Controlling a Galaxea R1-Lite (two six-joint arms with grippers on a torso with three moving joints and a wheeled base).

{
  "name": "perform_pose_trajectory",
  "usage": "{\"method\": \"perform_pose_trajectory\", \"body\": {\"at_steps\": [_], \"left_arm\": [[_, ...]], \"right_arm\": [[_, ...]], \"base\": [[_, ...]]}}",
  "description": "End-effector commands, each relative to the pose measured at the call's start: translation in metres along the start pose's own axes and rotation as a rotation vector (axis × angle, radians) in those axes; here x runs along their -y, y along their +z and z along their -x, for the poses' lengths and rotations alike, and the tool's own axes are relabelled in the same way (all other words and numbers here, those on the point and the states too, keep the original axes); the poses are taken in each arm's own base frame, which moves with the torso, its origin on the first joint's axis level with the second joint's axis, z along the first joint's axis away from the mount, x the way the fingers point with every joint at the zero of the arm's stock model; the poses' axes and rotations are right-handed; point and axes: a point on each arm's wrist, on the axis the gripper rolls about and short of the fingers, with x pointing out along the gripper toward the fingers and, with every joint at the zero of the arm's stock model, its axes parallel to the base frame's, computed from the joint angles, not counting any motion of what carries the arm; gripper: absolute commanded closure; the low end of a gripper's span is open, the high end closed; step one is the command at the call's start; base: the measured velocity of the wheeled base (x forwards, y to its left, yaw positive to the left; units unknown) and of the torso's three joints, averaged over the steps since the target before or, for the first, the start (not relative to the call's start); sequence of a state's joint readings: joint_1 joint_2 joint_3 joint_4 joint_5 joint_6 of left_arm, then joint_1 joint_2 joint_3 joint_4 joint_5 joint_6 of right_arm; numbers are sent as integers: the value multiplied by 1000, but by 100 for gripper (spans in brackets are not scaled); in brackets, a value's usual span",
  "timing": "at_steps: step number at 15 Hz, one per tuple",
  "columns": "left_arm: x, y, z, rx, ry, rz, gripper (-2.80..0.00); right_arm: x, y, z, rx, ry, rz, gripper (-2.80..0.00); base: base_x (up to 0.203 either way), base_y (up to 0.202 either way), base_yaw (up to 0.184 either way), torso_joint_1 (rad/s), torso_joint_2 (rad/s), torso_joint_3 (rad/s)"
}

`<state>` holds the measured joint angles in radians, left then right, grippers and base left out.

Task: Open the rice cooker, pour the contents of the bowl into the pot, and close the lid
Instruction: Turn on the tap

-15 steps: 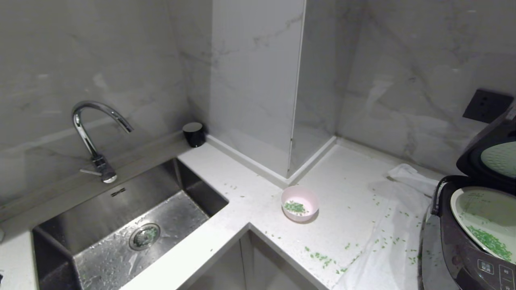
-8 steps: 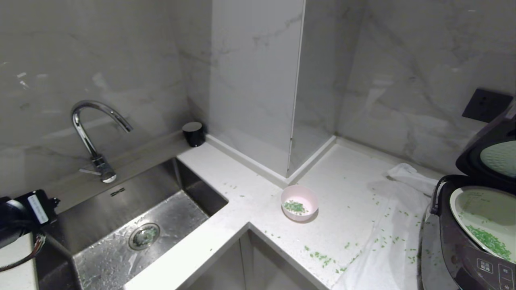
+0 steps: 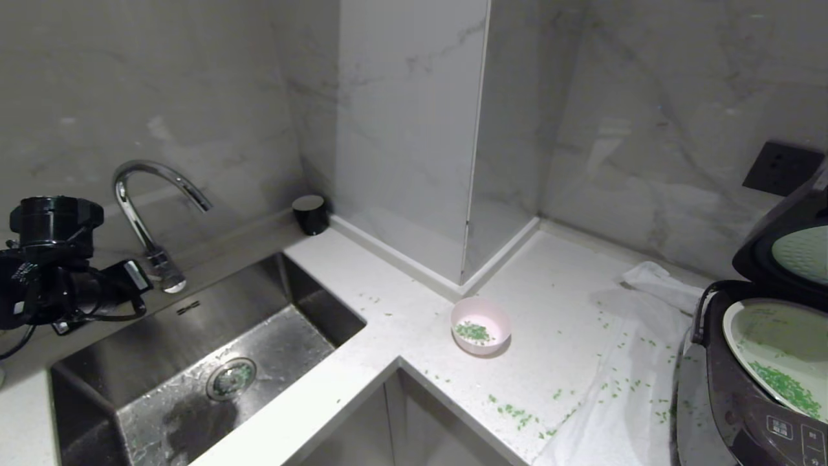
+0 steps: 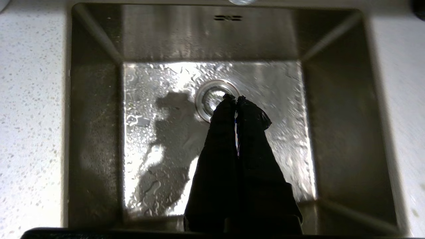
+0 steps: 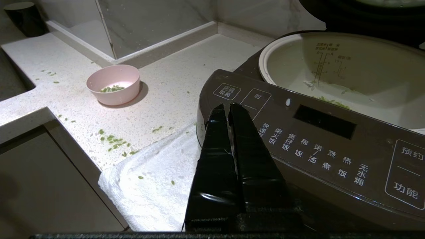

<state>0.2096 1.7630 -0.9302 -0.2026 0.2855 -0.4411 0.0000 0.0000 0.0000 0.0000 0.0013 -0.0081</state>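
Jaws pressed together and gripping nothing, the left gripper (image 4: 235,98) is hanging over the sink (image 4: 96,109) at far left. The bowl (image 3: 481,326) is sitting mid-bench, the rice cooker (image 3: 744,382) standing open at right.
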Motion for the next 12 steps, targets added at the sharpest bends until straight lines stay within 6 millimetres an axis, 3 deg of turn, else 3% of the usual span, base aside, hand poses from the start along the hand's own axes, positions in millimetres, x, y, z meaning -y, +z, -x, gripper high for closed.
{"method": "perform_pose_trajectory", "body": {"at_steps": [1,8,9,12], "left_arm": [[5,-5,-38,-41,46,-3,0],[21,5,-86,-22,54,-6,0],[23,2,-98,-28,71,-22,-280],[23,9,-123,6,114,-41,-280]], "right_arm": [[0,-1,0,-2,0,1,0],[0,-1,0,-2,0,1,0],[0,-1,0,-2,0,1,0],[0,-1,0,-3,0,1,0]], "base": [[0,0,0,0,0,0],[0,0,0,0,0,0],[0,0,0,0,0,0],[0,0,0,0,0,0]]}}
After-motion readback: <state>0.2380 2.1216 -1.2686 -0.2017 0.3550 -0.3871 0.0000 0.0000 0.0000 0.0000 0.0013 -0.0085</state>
